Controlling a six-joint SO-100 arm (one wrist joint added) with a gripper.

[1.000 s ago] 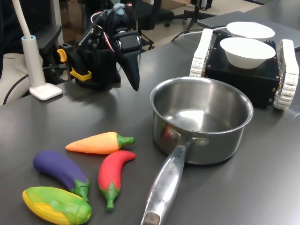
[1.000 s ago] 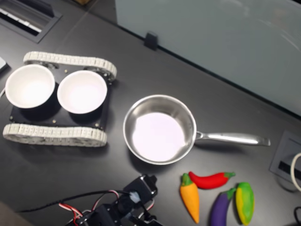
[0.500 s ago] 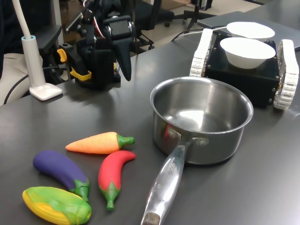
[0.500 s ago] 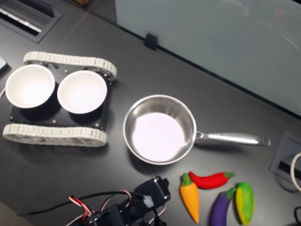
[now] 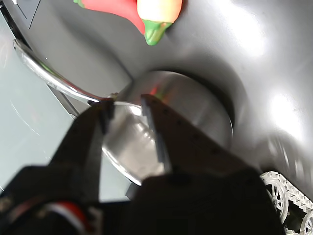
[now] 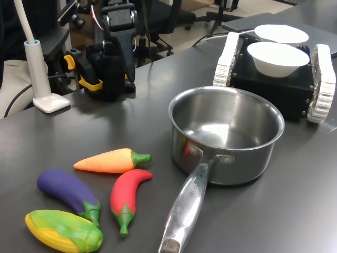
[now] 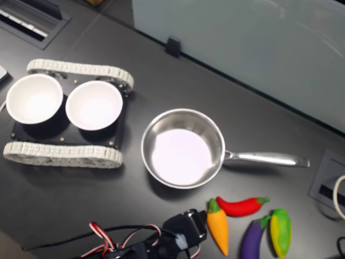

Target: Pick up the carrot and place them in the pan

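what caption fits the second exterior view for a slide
Empty pan mid-table, carrot lying beside chili, arm at the bottom edge.

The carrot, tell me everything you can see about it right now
The carrot is a soft-looking toy, an orange tapered cone with a short green stem end. It lies flat on the dark table, stem toward the pan without touching it, close beside the red chili pepper. Nothing grips it.
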